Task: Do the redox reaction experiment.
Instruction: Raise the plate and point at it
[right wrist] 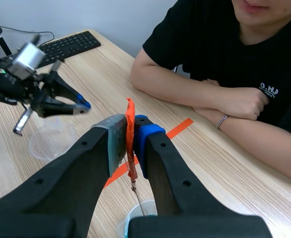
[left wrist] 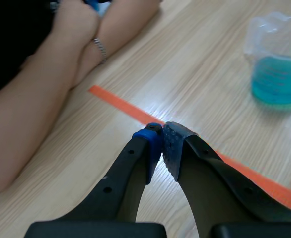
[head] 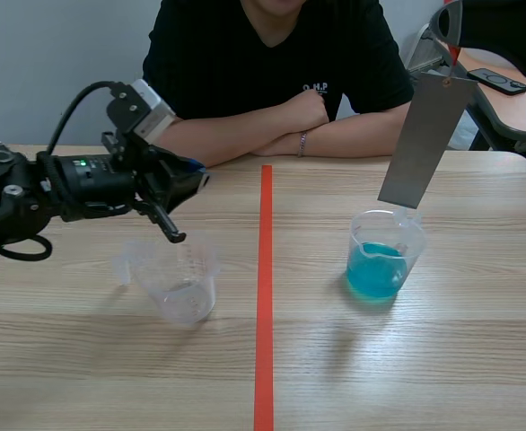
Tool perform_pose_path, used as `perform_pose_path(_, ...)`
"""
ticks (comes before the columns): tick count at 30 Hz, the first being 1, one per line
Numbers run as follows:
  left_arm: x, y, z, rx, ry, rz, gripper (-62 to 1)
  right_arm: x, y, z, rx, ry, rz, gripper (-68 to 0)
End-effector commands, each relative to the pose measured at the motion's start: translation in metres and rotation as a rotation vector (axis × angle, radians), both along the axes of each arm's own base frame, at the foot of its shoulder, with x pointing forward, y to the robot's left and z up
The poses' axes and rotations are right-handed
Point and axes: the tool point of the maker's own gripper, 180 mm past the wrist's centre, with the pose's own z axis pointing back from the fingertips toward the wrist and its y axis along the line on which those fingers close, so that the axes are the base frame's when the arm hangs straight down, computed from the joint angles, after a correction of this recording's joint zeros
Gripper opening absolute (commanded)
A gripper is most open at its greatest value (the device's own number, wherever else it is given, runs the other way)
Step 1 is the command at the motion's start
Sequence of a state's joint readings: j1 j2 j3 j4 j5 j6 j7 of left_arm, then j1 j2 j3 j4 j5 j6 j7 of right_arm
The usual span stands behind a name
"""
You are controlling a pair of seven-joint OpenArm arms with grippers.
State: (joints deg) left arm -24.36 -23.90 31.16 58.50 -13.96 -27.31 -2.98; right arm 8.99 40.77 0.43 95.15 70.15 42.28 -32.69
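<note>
Two black arms come in over a pale wooden worktop (head: 442,359), which an orange-red tape line (head: 265,296) splits down the middle. A person (head: 272,54) in a black shirt sits across it at the far edge, forearms folded on the wood. The left gripper (left wrist: 161,141) hangs level above the left half, its fingers together with the pads meeting on nothing; it sits above and just behind the empty beaker (head: 178,278), not touching it. The right gripper (right wrist: 130,139) is raised high over the right half, its fingers clamped on the orange tab (right wrist: 130,116). From that tab hangs a long grey metal sheet (head: 425,144), tilted so that its lower end swings in toward the tape line. The sheet's lower edge sits right at the rim of the beaker of blue liquid (head: 384,256), clear of the liquid; whether it touches the rim cannot be told. That beaker stands on the right half, near the tape line, and the blue fills only its lower part. The empty beaker, clear plastic with a pouring lip, stands on the left half, well apart from the other one. In the right wrist view a black keyboard (right wrist: 68,45) lies at the far corner of the worktop.
</note>
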Motion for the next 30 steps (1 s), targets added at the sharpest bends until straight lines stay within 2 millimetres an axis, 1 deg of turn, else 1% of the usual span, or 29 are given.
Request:
perform_pose_path(1, 0.005, -0.015, 0.015, -0.037, -0.022, -0.028, -56.9, 0.000, -0.001, 0.018, 0.015, -0.052, 0.010, -66.0)
perform_pose_path(5, 0.004, -0.046, 0.017, -0.058, -0.004, -0.102, -56.9, 0.000, -0.001, 0.018, 0.015, -0.052, 0.010, -66.0)
perform_pose_path(9, 0.000, -0.070, 0.019, -0.094, 0.028, -0.158, -56.9, 0.000, -0.001, 0.018, 0.016, -0.052, 0.010, -66.0)
perform_pose_path(17, -0.006, -0.106, 0.023, -0.123, 0.081, -0.220, -56.9, 0.000, -0.001, 0.019, 0.016, -0.052, 0.010, -66.0)
perform_pose_path(24, -0.014, -0.138, 0.035, -0.163, 0.109, -0.268, -56.9, 0.000, -0.001, 0.019, 0.017, -0.052, 0.010, -66.0)
perform_pose_path(30, -0.019, -0.156, 0.044, -0.195, 0.111, -0.292, -56.9, 0.000, -0.001, 0.019, 0.019, -0.052, 0.011, -66.0)
